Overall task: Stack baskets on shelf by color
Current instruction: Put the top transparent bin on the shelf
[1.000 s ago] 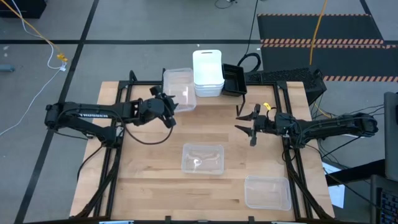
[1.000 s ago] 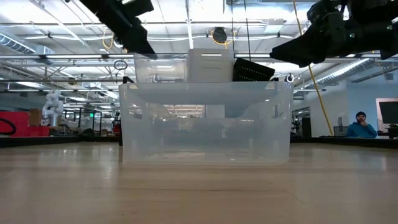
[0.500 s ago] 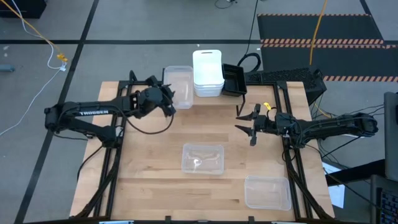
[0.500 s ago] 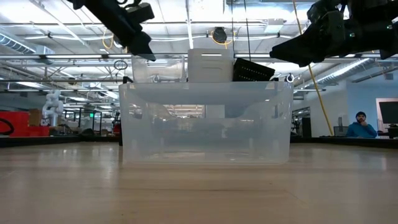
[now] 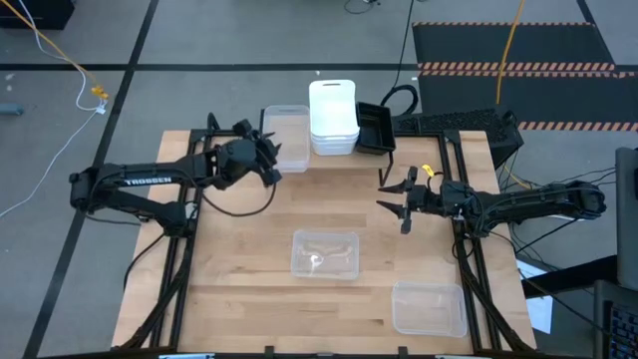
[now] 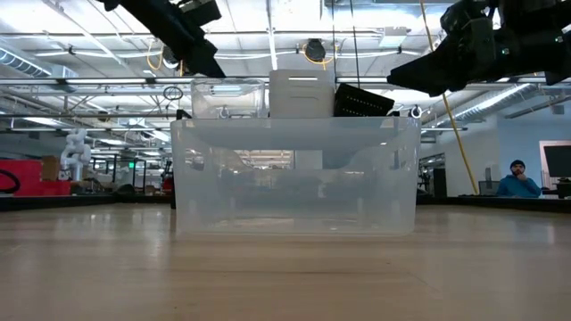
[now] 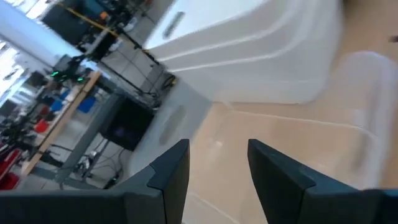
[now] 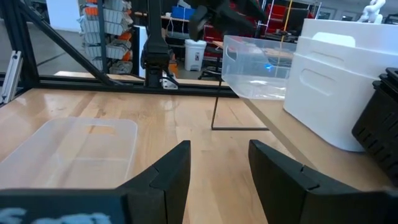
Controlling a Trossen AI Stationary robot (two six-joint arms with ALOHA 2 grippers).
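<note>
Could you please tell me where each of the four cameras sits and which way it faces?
High: overhead, looking down at a slant; both arms, left gripper, right gripper.
Low: at tabletop height, facing a clear basket; arms enter from above.
Left wrist: own fingers over clear basket on shelf.
Right wrist: own fingers toward the shelf.
All show white baskets.

Bare worktop (image 5: pixel 229 289) lies open at the near left; a clear basket (image 5: pixel 325 253) blocks the middle, another clear basket (image 5: pixel 430 307) the near-right corner
</note>
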